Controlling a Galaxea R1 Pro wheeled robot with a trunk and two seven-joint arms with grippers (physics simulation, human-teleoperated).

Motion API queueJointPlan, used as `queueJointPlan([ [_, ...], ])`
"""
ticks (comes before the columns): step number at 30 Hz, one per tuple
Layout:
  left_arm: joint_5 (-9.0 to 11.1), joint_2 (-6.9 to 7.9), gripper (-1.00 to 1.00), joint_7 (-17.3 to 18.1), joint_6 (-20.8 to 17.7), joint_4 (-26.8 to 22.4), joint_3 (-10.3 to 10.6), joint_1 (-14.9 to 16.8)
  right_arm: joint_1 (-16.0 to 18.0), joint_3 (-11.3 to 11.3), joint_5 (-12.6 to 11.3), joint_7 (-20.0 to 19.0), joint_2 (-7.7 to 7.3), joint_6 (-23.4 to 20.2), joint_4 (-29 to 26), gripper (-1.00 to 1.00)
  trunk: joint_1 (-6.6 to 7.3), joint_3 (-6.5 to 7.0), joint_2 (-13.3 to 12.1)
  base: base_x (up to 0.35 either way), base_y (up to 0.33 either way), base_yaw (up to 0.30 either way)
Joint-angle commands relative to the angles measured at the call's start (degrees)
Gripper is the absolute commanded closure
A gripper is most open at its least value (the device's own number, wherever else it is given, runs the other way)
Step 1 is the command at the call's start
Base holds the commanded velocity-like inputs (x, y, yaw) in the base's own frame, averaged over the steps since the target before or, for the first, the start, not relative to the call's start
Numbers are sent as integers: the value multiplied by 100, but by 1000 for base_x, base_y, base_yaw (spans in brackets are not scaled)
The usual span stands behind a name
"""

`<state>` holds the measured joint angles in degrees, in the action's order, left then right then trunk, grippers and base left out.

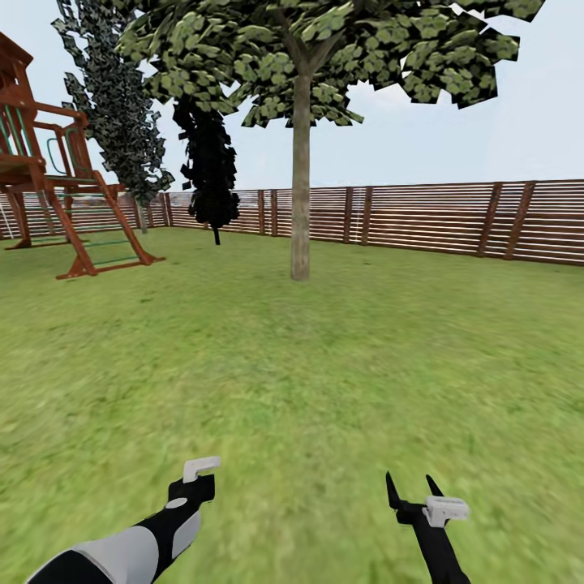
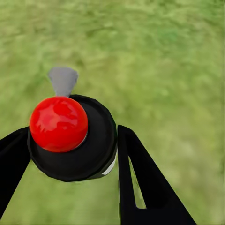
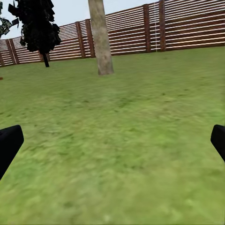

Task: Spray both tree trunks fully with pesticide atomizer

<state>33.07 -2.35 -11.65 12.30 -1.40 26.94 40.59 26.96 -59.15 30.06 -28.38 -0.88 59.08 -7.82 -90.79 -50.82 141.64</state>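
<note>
The sprayer [image 2: 72, 140] sits between the two black fingers [image 2: 145, 183] of the left pincer [image 2: 70, 154], which is closed on it; in the left wrist view its round black body carries a shiny red ball [image 2: 58, 123] on top and a small grey nozzle [image 2: 63, 79] pointing out over the grass. In the head view the left pincer [image 1: 193, 485] shows at the near left, low over the lawn, at the end of a black and grey arm [image 1: 122, 551]. The sprayer itself cannot be made out there.

The right pincer [image 1: 414, 491] is at the near right, its two pointed black fingers [image 1: 392, 489] spread apart with nothing between them. In the right wrist view the fingertips [image 3: 9, 143] stand at either edge with open grass between.

The grass [image 1: 324, 381] stretches flat and green ahead. Farther off, slightly left of centre, stands a tree with a straight grey-brown trunk [image 1: 301, 178] and a canopy [image 1: 324, 49] of blocky green leaves. Left of it is a narrow near-black cypress [image 1: 209, 166], and farther left a wooden play frame [image 1: 57, 186]. A brown slatted fence [image 1: 454, 215] runs across the far side.
</note>
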Motion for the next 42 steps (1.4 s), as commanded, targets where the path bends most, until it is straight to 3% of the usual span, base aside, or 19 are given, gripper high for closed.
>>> queueJointPlan([
  [1,-2,1,100,-2,0,-1,4,1,1,0,0,0,0,-1,0,-100,0,0,0,337,0,0],
  [42,-2,3,100,-4,0,-1,4,-1,0,0,0,-1,0,-1,0,-100,0,0,0,337,0,0],
])
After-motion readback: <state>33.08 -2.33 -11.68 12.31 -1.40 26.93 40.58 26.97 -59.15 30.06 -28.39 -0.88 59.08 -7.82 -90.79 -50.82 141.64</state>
